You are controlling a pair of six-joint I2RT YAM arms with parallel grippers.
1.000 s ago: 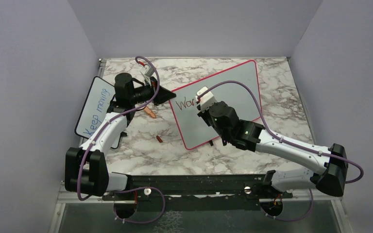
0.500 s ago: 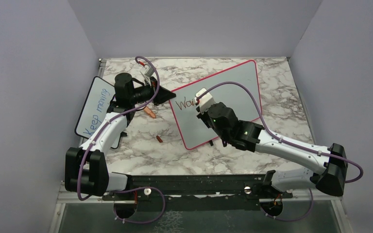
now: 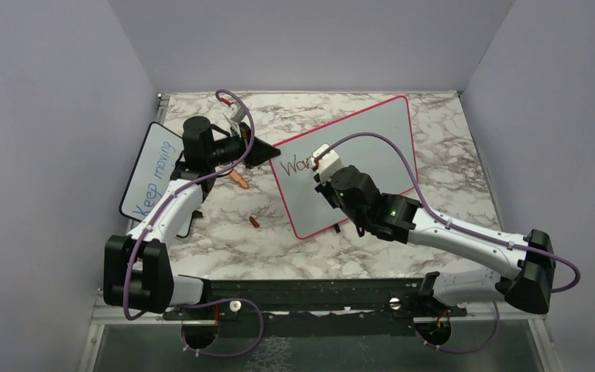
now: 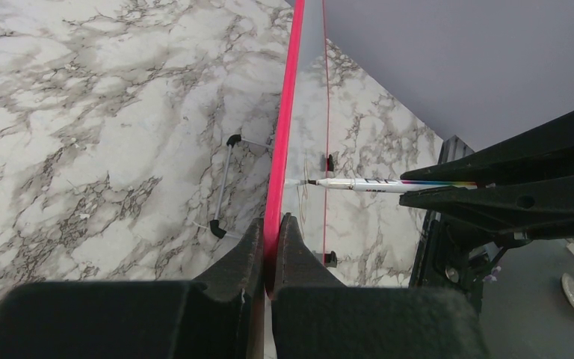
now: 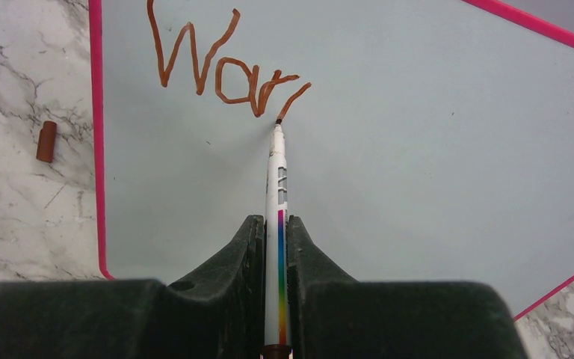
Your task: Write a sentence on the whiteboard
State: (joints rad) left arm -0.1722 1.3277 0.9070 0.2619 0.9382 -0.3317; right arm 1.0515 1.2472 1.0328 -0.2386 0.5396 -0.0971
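Our right fingers (image 5: 248, 254) clench the marker (image 5: 278, 187), tip touching the sentence (image 5: 294, 101) at twelve; left fingers (image 4: 244, 262) clamp the whiteboard (image 4: 288, 112).

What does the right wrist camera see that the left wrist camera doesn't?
Only the right wrist view: the red-brown letters "War" on the whiteboard face, the marker tip at the last stroke, and a small brown cap on the table. Only the left wrist view: the left fingers pinching the pink frame edge-on, and a wire foot behind it. Both: the whiteboard, the marker held in the right fingers, and the marble table.
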